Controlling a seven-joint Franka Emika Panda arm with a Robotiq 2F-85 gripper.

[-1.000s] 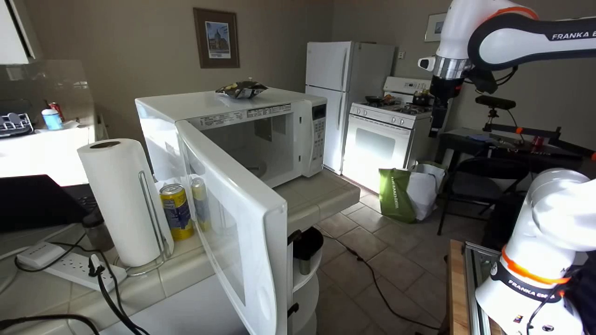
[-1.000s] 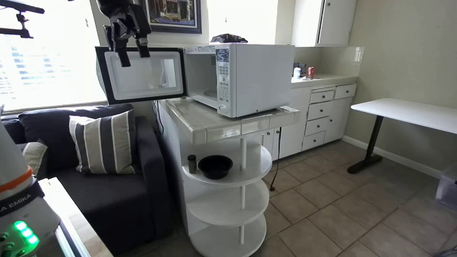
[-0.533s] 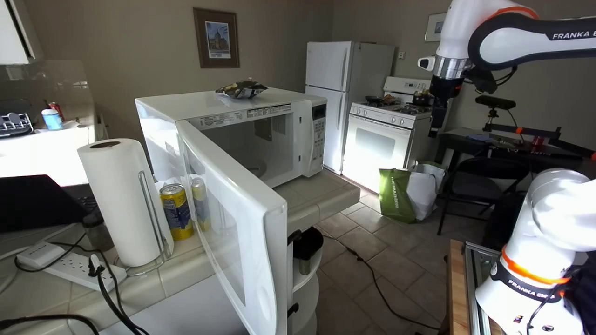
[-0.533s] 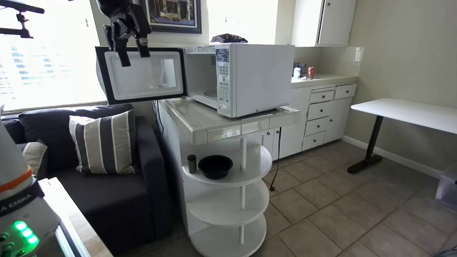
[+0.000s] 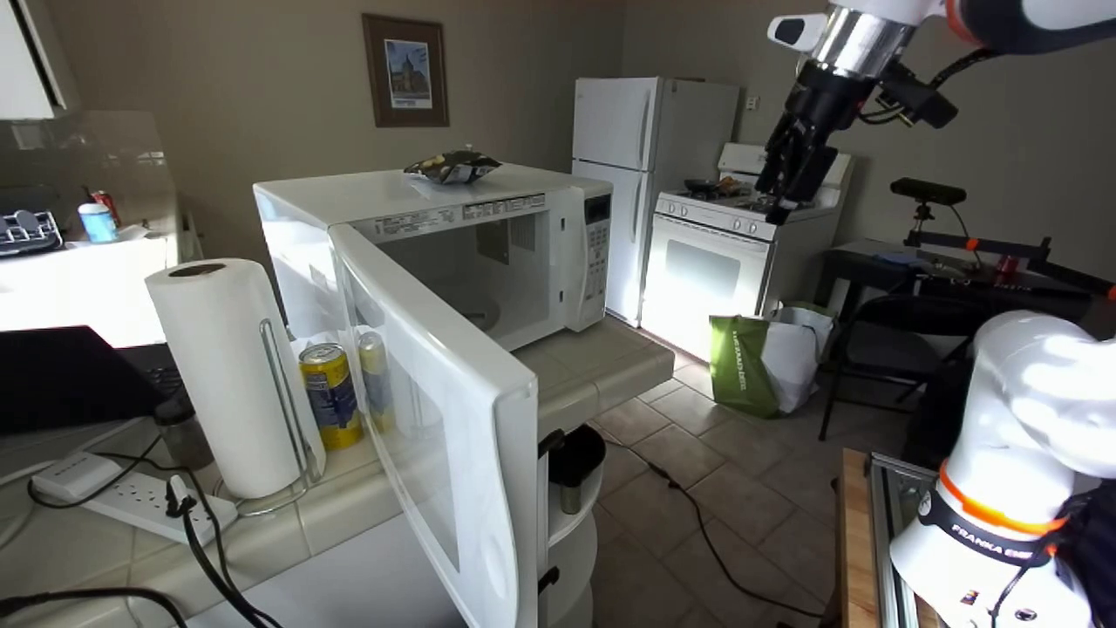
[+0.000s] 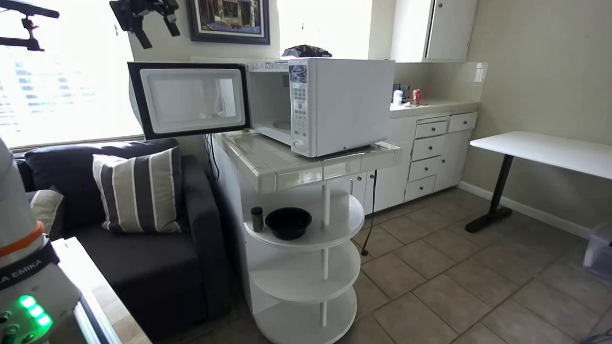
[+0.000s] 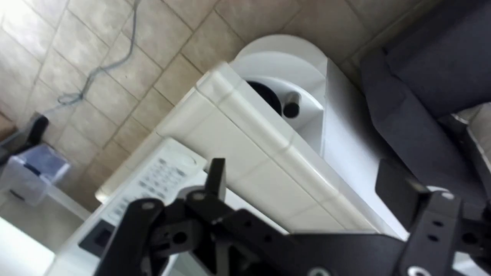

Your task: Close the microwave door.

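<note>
The microwave door is a white panel with a translucent grey window. It stands wide open, swung out from the white microwave. In an exterior view the door's inner side shows a black border, left of the microwave body. My gripper is open and empty, in the air apart from the door. In an exterior view the gripper appears above the door's top edge. In the wrist view the open fingers frame the tiled counter; the microwave's control panel shows there, but the door cannot be made out.
A snack bag lies on the microwave. A paper towel roll and a yellow can stand close behind the open door. The counter edge sits above round shelves with a black bowl. A dark sofa stands beside it.
My gripper has risen and tilted. It has shifted left in both exterior views and no longer overlaps the door in an exterior view. The door has not moved.
</note>
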